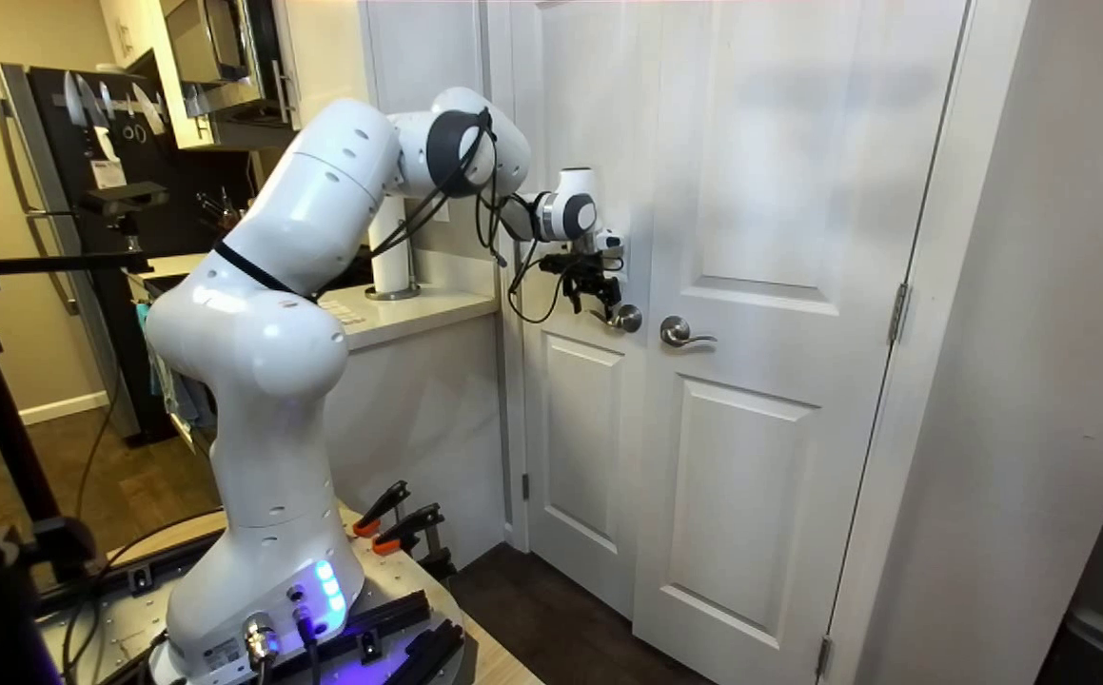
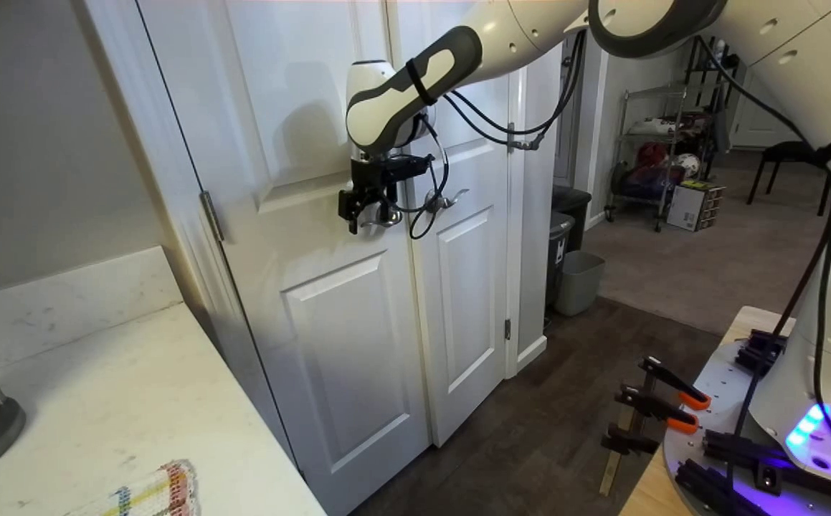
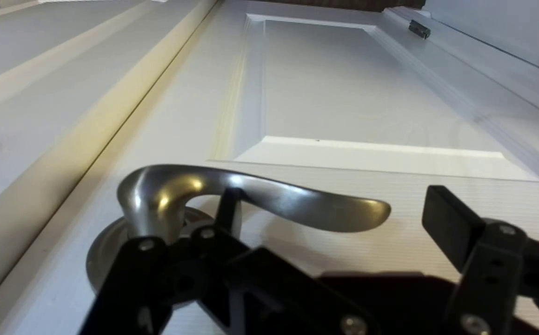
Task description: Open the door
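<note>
The door (image 1: pixel 584 438) is a tall white leaf with recessed panels and hinges on its left, standing closed beside the counter. It also shows in an exterior view (image 2: pixel 350 365) and in the wrist view (image 3: pixel 343 93). Its silver lever handle (image 1: pixel 627 319) sits near its right edge; the lever fills the middle of the wrist view (image 3: pixel 306 204). My gripper (image 1: pixel 595 304) is open at the handle. In the wrist view the gripper (image 3: pixel 341 209) has one finger at the lever's root side and one beyond its free tip, with the lever between them. Contact cannot be told.
The matching white leaf (image 1: pixel 751 495) with its own lever (image 1: pixel 677 332) adjoins the door along a seam. A counter (image 2: pixel 121 387) stands close on the hinge side. Cables (image 2: pixel 429 215) loop below the wrist. Clamps (image 1: pixel 408 528) stick out from the robot's table edge.
</note>
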Motion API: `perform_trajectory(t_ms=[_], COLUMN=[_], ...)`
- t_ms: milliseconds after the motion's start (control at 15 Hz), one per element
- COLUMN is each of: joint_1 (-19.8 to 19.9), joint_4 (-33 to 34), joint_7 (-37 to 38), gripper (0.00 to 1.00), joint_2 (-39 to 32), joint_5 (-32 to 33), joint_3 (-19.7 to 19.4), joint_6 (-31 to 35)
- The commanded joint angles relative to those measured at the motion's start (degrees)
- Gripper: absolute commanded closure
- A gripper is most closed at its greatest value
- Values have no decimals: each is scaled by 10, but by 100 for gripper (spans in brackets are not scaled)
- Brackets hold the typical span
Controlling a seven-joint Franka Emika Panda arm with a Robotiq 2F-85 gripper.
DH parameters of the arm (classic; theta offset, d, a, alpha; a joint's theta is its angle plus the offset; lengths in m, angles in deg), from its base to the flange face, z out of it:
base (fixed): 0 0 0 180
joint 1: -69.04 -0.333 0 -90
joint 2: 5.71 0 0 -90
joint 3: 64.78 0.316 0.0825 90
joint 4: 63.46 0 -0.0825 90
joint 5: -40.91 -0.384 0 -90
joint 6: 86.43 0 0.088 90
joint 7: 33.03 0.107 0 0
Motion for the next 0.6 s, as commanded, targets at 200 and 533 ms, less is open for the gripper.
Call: perform_trajectory(t_ms=[200, 533], joint_1=[-5, -6], joint_4=[-11, -33], joint_7=[19, 46], gripper=[0, 0], joint_2=[5, 22], joint_5=[-7, -17], joint_3=[-3, -1], joint_6=[-13, -36])
